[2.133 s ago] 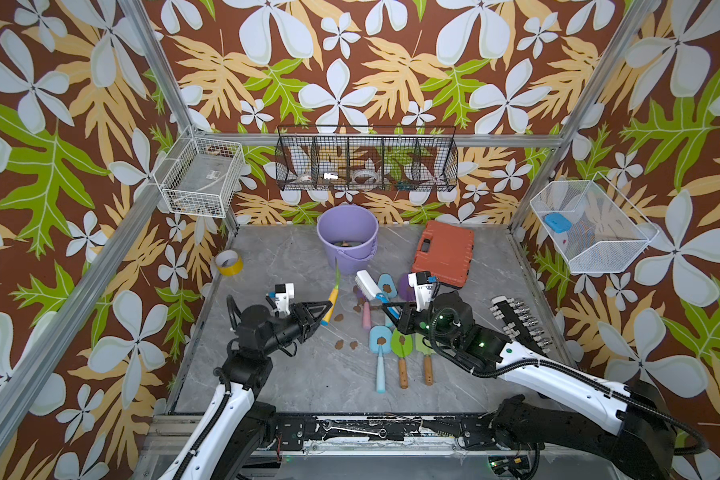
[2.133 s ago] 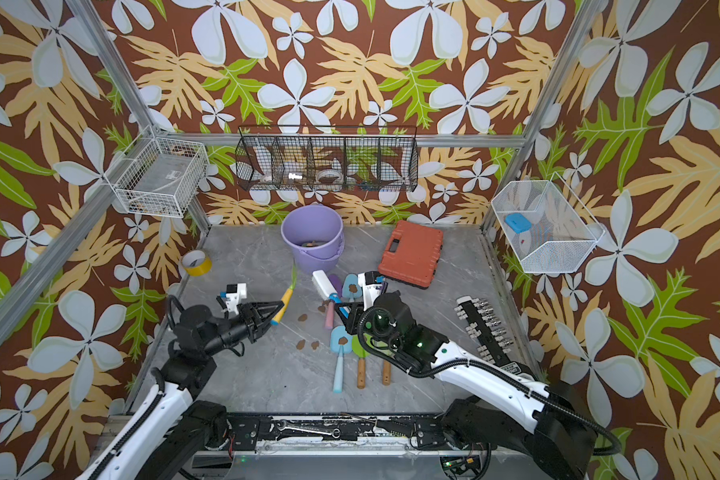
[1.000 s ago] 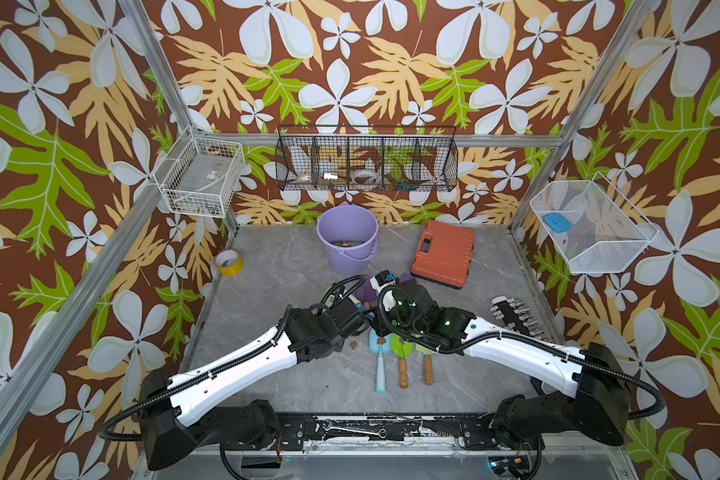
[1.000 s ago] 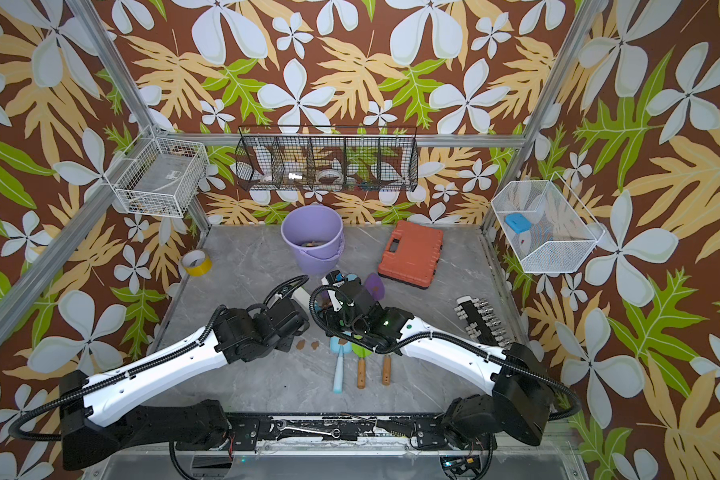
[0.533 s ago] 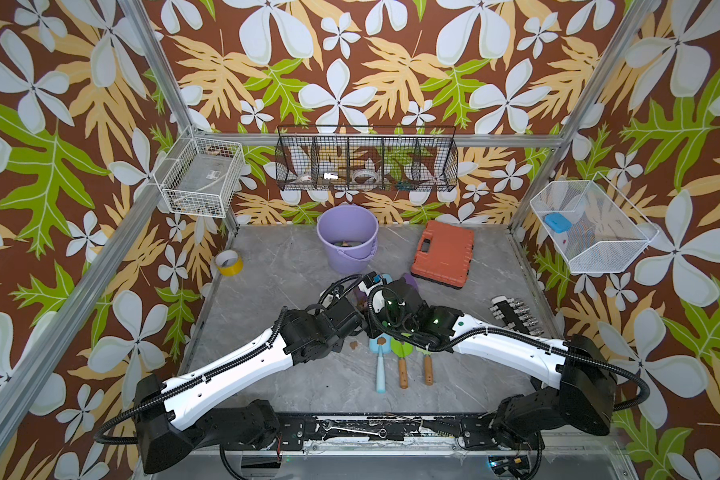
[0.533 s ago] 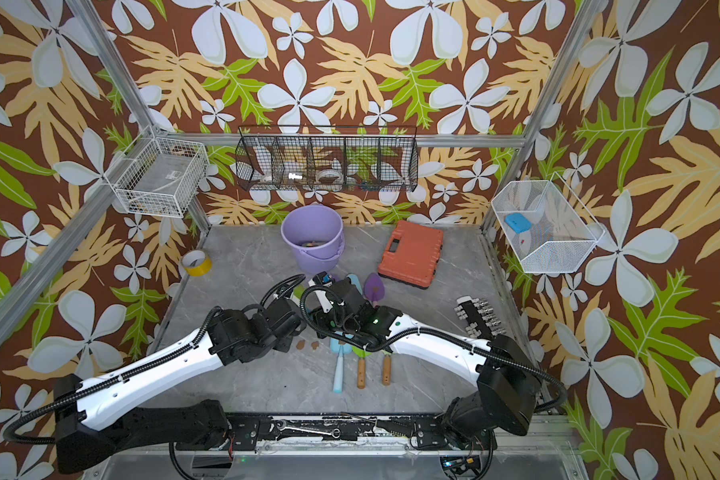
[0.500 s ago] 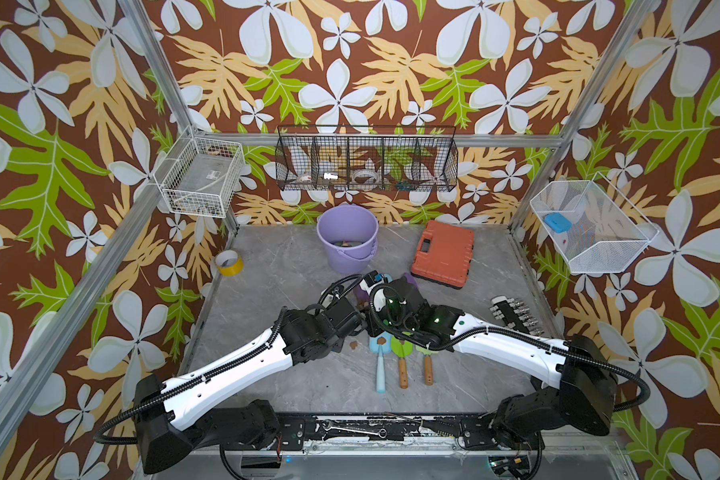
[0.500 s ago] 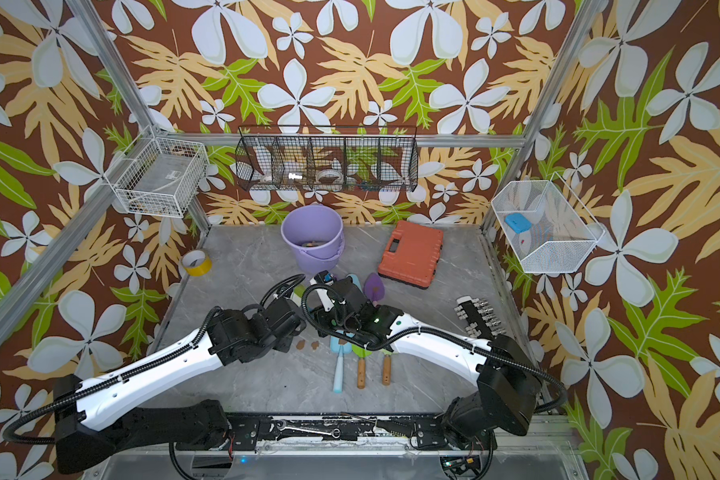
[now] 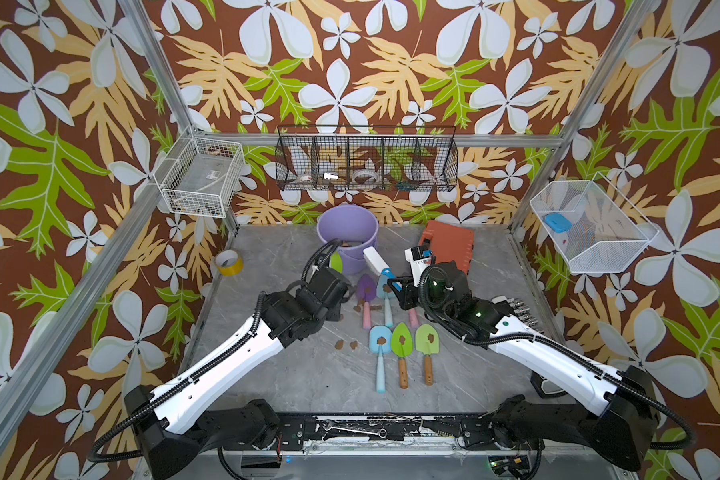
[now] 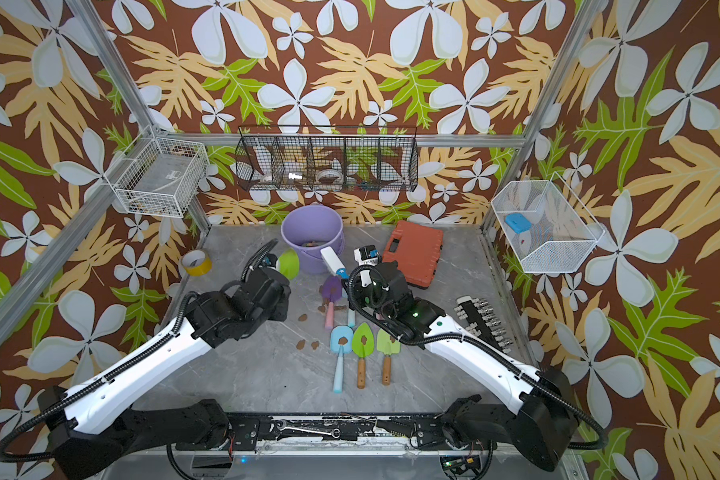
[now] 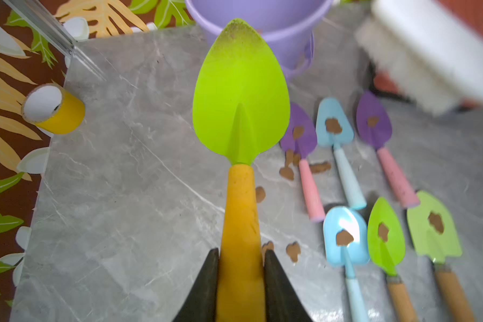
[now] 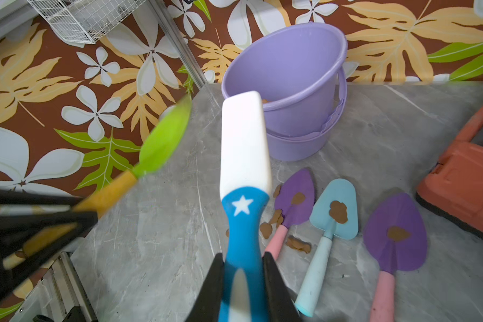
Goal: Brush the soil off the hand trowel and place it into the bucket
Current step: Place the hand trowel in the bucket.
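- Nearest on the grey surface (image 9: 292, 374), a near row (image 9: 401, 340) of three trowels is laid out, blue, green and pale green, with the handles toward the robot. A brown blob of soil (image 11: 344, 238) is carried on each blade.
- Two loose blobs (image 9: 339, 344) are seen on the surface just beside that row.
- Behind it, a far row (image 12: 321, 214) of purple, blue and purple trowels is laid, each blade soiled. More blobs are scattered around one purple trowel's pink handle.
- The left tool (image 11: 240, 256) is clamped tight on the yellow handle of the held trowel (image 11: 240, 92), which is kept clear of the surface. Its green blade is clean, save a dusty film at the tip.
- In both top views that blade (image 9: 336, 262) is seen outside the bucket, just beside its wall. Whether they touch cannot be told.
- The right tool (image 12: 243, 255) is closed on the blue starred handle of the brush (image 12: 244, 145). Its white head is raised above the far row and pointed at the bucket's front.
- The bucket (image 12: 290, 120) is stood upright at the back of the surface, with brown bits seen inside it.
- An orange case (image 9: 449, 241) is laid near the bucket, and a tape roll (image 9: 228, 262) is set well apart at the surface's edge.
- Farthest, a black wire basket (image 9: 366, 166) is hung on the back wall.
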Available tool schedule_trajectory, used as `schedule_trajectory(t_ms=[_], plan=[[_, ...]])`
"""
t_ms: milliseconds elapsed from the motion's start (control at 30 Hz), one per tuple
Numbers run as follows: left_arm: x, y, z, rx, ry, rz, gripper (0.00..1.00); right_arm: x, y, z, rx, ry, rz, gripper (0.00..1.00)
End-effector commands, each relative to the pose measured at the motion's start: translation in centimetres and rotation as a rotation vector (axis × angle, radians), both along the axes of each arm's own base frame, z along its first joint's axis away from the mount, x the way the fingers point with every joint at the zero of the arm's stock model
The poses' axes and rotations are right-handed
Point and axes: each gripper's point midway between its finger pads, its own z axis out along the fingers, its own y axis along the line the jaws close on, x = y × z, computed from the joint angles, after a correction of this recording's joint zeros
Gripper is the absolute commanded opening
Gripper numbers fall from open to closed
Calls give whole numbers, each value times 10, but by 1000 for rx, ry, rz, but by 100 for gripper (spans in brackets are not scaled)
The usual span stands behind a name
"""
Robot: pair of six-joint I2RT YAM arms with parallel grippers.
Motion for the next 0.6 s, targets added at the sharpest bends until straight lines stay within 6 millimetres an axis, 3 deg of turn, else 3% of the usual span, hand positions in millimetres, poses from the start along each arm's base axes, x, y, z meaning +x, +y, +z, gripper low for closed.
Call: schedule_trajectory(t_ms=[0,267,567], plan=[[37,-4,19,-28,-59,-9,0,2,-8,10,36,-32,-44,0],[105,-24,37,-36,-105,22,0,-1,-18,9,44,-33,-51,0],[157,-42,15,-44,-62,47,0,-1,-28,12,44,-43,-57,0]])
